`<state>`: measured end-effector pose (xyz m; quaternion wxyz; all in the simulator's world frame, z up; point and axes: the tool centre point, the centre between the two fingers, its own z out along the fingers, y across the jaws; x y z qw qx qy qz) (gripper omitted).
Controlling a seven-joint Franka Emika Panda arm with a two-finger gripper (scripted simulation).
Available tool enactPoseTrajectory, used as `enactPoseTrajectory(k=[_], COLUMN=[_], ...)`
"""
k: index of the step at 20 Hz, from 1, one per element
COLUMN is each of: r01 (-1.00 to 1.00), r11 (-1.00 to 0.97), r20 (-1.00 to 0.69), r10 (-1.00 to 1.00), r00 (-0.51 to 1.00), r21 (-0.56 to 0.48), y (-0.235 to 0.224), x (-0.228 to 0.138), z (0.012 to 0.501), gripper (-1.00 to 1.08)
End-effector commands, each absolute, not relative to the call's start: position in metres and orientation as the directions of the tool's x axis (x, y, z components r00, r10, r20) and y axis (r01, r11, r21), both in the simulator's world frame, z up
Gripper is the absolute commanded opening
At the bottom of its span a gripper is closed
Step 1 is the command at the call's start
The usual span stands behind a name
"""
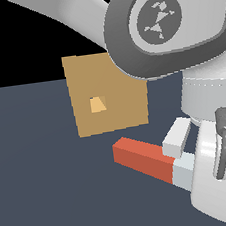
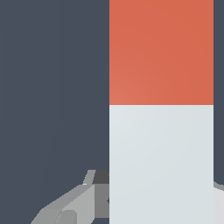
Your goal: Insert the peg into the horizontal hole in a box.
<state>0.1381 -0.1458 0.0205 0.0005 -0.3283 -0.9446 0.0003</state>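
The tan box [image 1: 111, 80] stands upright on the dark floor, with the lighter hole [image 1: 98, 104] in its face. The peg [image 1: 144, 160] lies level in front of the box, its red end pointing to the exterior view's left, lower than the hole and apart from the box. My gripper [image 1: 185, 160] is shut on the peg's white part [image 1: 183, 172]; the white wrist camera shows by the peg. In the wrist view the peg [image 2: 161, 109] runs between the grey fingers [image 2: 72, 205], red end away from the hand. I cannot tell whether the peg touches the floor.
The dark grey floor [image 1: 39, 185] stretches around the box and peg. The arm's big grey link [image 1: 168, 22] hangs over the box's upper corner on the exterior view's right and hides part of it.
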Motion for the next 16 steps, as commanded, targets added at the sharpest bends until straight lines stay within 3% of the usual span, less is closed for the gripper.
enactPoseTrajectory(k=[1,16], r01=[0.622,0.699], r11=[0.783,0.715], r20=[0.001,0.001], r10=[0.622,0.699], r00=[-0.783,-0.715], r21=[0.0,-0.001], y=[-0.146,-0.144], x=[0.138,0.113], z=[0.021,0.033], gripper=[-1.0,-1.0])
